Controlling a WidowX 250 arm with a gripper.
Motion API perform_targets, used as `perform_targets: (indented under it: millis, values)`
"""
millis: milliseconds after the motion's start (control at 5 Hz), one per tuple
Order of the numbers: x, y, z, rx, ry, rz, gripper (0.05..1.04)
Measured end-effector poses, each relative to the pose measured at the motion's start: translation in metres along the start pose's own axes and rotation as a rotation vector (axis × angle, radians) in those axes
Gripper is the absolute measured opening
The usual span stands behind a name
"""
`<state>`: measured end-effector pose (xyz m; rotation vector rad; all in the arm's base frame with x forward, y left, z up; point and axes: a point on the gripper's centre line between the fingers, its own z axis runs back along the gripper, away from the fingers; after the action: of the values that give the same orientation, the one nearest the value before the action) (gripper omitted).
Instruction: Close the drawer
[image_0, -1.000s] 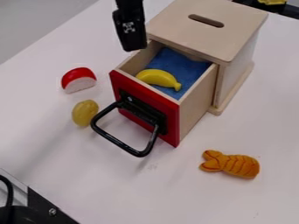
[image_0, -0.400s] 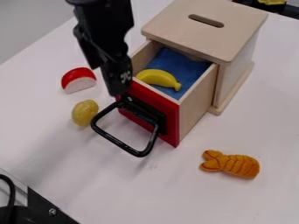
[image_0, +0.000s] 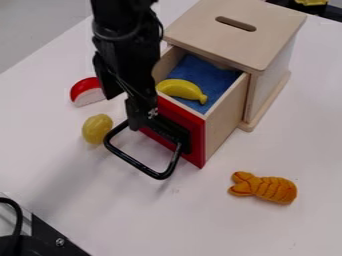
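Observation:
The black gripper (image_0: 125, 113) hangs at the drawer's left front corner, close to the handle. Its fingers stand apart, one near the red front, the other farther left, with nothing seen between them. The drawer (image_0: 226, 111) is pulled out of the wooden box (image_0: 235, 37), its red front facing the lower left. A black loop handle (image_0: 137, 164) sticks out from that front; the gripper covers part of its upper left end, and I cannot tell whether they touch. Inside the drawer, a yellow toy banana (image_0: 180, 89) lies on blue cloth (image_0: 212, 80).
Left of the drawer, a yellow-green oval toy (image_0: 97, 129) and a red-and-white toy piece (image_0: 87, 92) lie on the white table (image_0: 200, 220). An orange toy (image_0: 264, 187) lies to the lower right. Black hardware (image_0: 50, 232) occupies the lower left corner.
The gripper has come down from above the drawer's left side to its front corner by the handle, and its fingers now show apart. The drawer and toys have not moved.

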<state>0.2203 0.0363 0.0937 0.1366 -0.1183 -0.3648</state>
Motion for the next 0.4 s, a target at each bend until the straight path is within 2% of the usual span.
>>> perform_targets:
  millis: [200,400]
  values:
    - [0.0041,-0.0003,-0.0145,-0.021,0.032,0.017,0.983]
    - [0.0064,-0.0019,-0.0213,-0.026,0.043,0.041,0.983]
